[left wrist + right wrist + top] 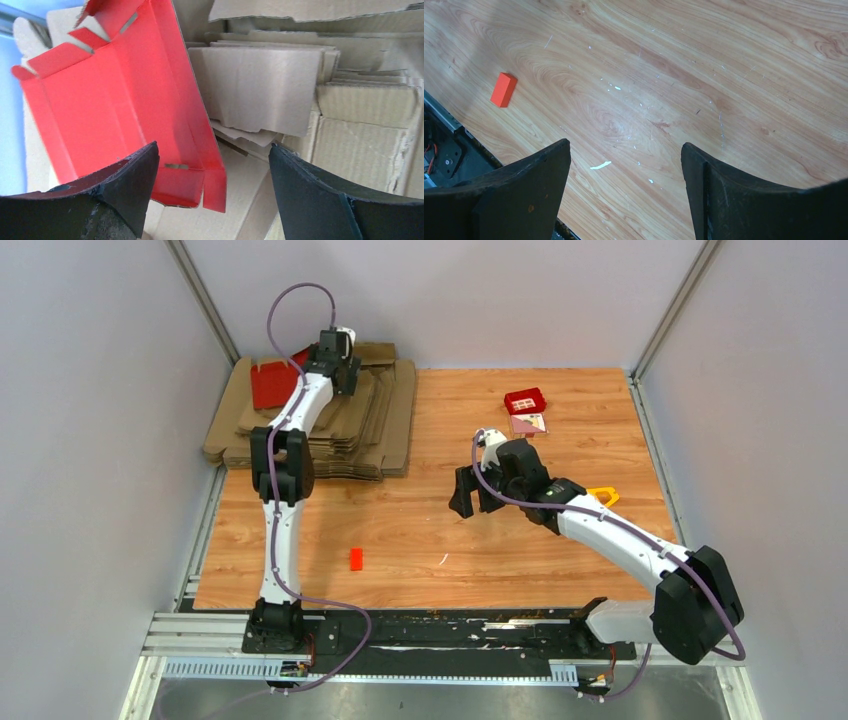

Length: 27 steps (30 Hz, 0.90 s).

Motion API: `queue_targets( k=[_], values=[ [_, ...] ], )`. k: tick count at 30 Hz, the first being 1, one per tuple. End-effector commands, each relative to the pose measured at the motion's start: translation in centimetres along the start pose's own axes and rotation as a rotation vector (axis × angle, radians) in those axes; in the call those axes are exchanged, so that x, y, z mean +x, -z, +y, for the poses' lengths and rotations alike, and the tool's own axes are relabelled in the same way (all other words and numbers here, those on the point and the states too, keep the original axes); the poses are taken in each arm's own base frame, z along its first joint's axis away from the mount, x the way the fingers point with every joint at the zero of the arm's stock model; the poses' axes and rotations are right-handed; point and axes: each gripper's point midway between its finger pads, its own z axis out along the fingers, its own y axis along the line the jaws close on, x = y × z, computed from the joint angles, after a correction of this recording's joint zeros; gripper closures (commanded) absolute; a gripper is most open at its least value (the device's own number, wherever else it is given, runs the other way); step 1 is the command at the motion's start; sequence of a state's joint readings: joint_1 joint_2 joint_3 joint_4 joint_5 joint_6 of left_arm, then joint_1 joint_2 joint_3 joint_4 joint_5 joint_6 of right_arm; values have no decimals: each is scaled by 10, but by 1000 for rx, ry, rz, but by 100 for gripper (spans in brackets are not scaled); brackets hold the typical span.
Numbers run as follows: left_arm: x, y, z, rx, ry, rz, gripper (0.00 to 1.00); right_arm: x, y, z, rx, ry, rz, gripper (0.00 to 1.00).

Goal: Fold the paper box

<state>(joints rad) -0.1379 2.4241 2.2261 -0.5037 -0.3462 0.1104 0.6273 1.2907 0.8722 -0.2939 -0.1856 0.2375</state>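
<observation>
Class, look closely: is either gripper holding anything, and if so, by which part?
Nothing is held. Left gripper is open above the paper box; right gripper is open above the table.

Built of white links [277,540], black joints [285,465]. Trailed by purple cable [300,285] from the base rail [440,625]. Tipped with curved black fingers [120,200].

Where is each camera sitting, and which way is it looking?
Top: above, behind the arms, facing down at the table; both arms show.
Left wrist: on the left arm, facing down at the paper box on cardboard sheets; left hand shows, open.
Right wrist: on the right arm, facing down at bare table and a small red block; right hand shows, open.
Shared: top and left wrist see the paper box; top and right wrist see the small red block.
</observation>
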Motion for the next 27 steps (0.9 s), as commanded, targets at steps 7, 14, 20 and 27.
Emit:
queue_targets(
  k=[7, 14, 20, 27],
  values=[
    [-17, 10, 9, -31, 14, -45, 19, -20, 4, 11, -34, 22, -56, 19],
    [-16, 15, 25, -111, -5, -44, 51, -18, 3, 11, -35, 20, -49, 19],
    [-24, 24, 27, -107, -6, -61, 79, -19, 3, 10, -34, 20, -50, 19],
    [-58, 68, 39, -140, -9, -139, 100, -19, 4, 12, -38, 19, -49, 19]
  ],
)
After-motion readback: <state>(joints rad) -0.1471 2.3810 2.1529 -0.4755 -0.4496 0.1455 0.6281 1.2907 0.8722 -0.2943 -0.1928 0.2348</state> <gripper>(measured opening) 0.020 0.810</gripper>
